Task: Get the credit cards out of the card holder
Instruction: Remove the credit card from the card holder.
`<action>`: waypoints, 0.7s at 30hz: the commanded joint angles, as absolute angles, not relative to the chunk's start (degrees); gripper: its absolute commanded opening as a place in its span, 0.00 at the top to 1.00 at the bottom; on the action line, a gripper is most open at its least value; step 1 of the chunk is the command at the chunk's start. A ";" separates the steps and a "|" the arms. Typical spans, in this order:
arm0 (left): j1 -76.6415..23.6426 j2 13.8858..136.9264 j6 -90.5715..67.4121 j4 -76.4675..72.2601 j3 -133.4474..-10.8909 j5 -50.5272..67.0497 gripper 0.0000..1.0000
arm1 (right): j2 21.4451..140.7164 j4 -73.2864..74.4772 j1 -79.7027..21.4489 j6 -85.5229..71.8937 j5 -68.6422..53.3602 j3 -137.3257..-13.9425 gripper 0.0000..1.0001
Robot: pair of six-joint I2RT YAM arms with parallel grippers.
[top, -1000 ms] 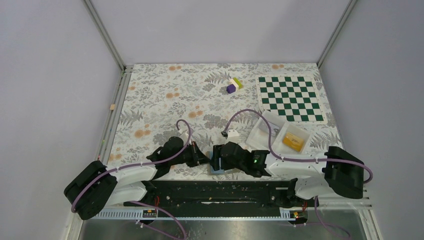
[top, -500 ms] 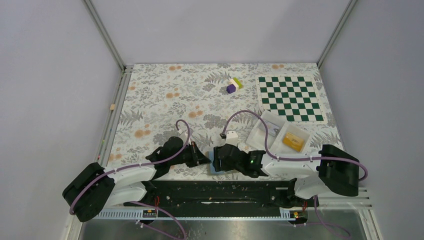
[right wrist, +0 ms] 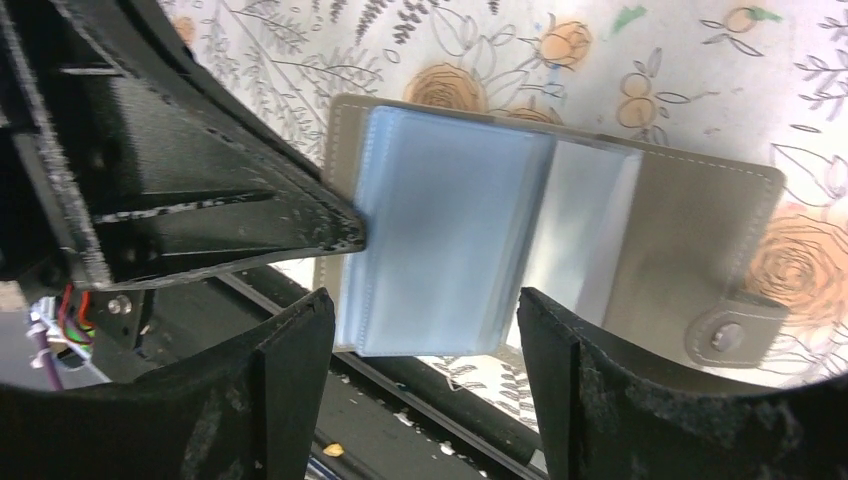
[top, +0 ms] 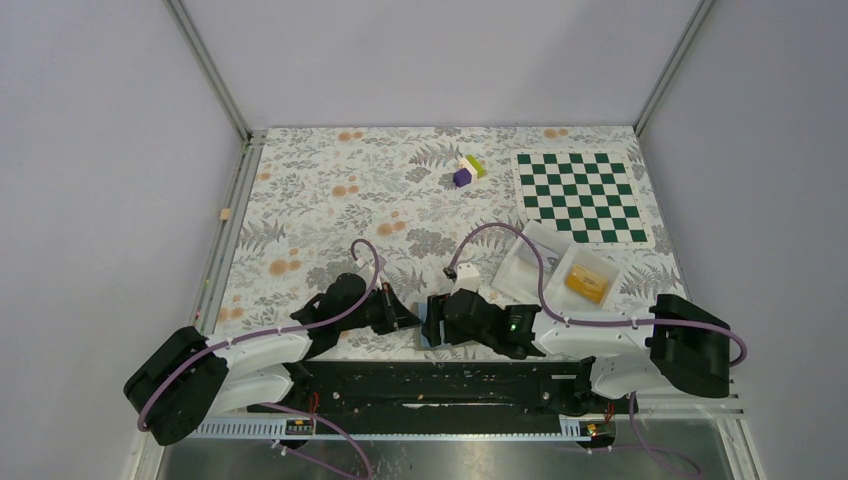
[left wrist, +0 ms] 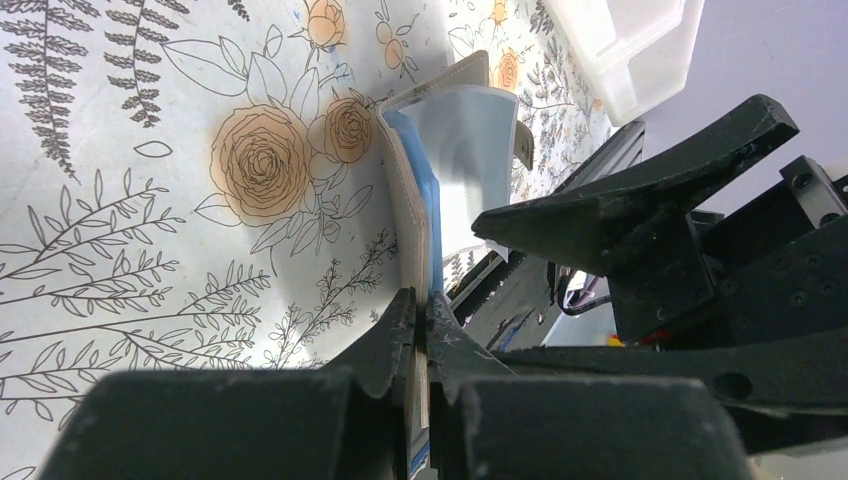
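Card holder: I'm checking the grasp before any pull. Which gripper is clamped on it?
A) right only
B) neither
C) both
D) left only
D: in the left wrist view the left gripper is pinched shut on an edge of the card holder, while the right gripper stands wide open.

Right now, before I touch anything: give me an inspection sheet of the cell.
Surface: floral tablecloth, with a checkered mat at the far right.
Job's things: card holder open, blue sleeves showing; credit cards: nothing seen outside it, sleeves too blurred to tell contents.
Clutter: divided tray holding an orange item; coloured blocks.
Grippers: left gripper pinching the holder's cover edge; right gripper open, fingers straddling the sleeves.
Cables: purple cables looped above both arms.
Surroundings: grey walls, metal frame posts.
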State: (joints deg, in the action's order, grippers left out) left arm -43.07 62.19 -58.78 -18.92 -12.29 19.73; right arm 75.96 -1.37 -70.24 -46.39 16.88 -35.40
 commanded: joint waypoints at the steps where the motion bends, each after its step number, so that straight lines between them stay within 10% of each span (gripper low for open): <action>1: -43.26 61.29 -59.41 -20.98 -14.09 19.02 1.00 | 75.25 -5.06 -71.00 -47.08 15.22 -35.36 0.26; 21: -43.31 60.38 -59.16 -20.58 -13.54 18.82 1.00 | 77.49 3.81 -71.02 -47.74 21.52 -37.35 0.43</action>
State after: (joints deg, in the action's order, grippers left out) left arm -43.07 62.08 -59.02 -18.87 -12.29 19.27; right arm 79.55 -0.71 -70.61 -47.44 16.84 -36.21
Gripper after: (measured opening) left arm 0.024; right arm 0.578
